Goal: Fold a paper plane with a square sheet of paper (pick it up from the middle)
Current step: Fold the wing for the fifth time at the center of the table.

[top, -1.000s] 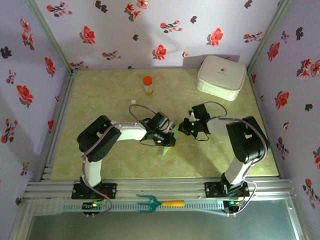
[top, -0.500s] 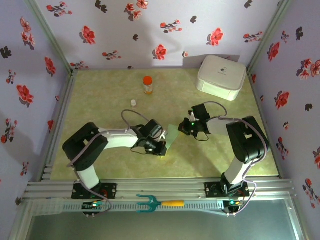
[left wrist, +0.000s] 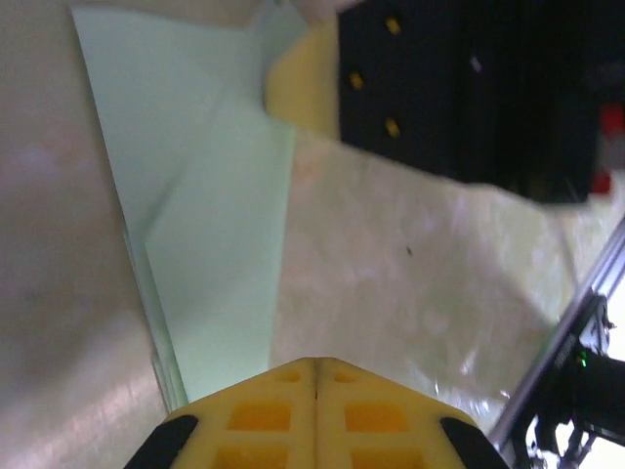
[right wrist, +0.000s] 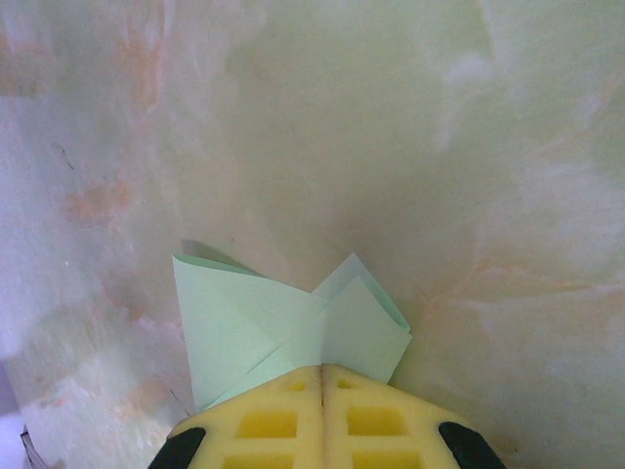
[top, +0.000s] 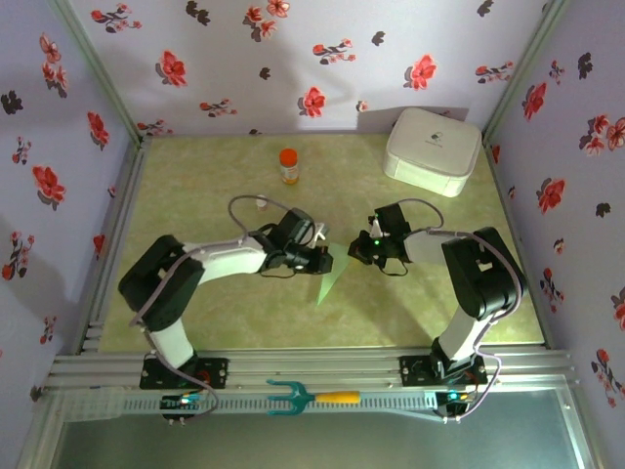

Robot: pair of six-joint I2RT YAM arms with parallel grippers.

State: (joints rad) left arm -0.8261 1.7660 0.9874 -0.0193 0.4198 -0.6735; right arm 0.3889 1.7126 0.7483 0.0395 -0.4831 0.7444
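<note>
At the right gripper (right wrist: 322,371): shut yellow pads (right wrist: 376,422) pinching the wide folded end of the pale green paper (right wrist: 283,318), layers fanning out toward 12 o'clock; at the left gripper (left wrist: 314,363): pads closed together with no gap, tip at the paper's narrow stretch, not pinching it, pressing it or just clear of it impossible to tell; seen from above, lies near the centre of the table (top: 195,176) between both grippers, a slim creased wedge running from 1 o'clock at the right gripper to a point at 7 o'clock; further out, orange bottle (top: 288,164) at 11 o'clock, white box (top: 433,149) at 1 o'clock, teal fork tool (top: 293,397) on the front rail at 6 o'clock.
</note>
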